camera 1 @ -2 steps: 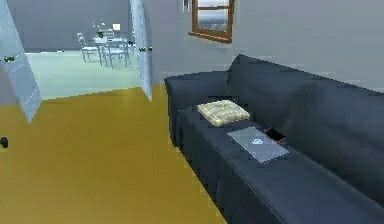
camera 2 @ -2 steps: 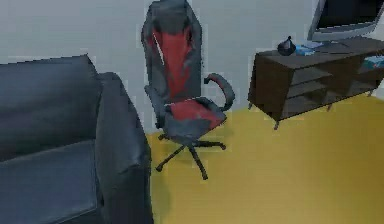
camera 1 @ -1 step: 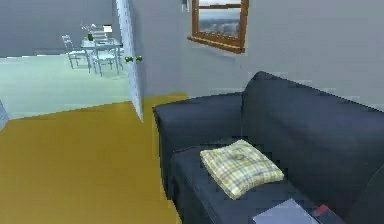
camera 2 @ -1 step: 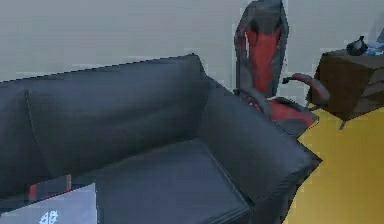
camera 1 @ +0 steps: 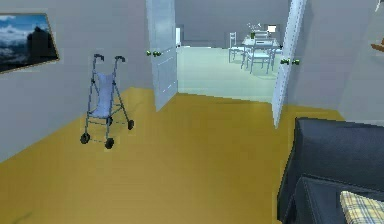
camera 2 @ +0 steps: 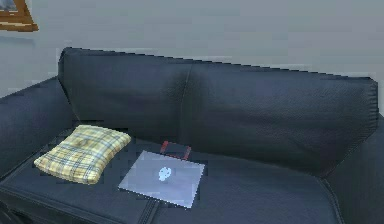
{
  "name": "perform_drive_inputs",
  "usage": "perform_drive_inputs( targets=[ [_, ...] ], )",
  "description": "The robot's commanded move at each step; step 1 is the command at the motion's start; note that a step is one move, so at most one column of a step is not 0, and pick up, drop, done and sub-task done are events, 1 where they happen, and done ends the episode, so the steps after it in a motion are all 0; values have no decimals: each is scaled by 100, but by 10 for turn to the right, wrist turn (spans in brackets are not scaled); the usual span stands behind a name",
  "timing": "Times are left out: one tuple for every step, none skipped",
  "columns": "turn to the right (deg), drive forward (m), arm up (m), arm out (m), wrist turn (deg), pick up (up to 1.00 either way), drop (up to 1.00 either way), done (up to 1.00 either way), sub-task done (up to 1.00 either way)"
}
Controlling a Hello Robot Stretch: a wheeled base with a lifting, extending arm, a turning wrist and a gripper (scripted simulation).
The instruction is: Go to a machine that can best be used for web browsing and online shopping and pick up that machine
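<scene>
On the dark blue sofa [camera 2: 250,110] seat I see one closed grey laptop [camera 2: 162,178], beside one yellow plaid cushion [camera 2: 84,152]. Ochre floor [camera 1: 190,150], one stroller [camera 1: 105,100], two white doors [camera 1: 162,50]. I cannot tell my fingers' state.

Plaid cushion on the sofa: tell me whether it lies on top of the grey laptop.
No, the plaid cushion lies beside the grey laptop on the sofa.
</scene>
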Motion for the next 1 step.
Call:
perform_drive_inputs(
  targets=[
    [0, 0, 50, 0, 0, 0, 0, 0, 0]
  ],
)
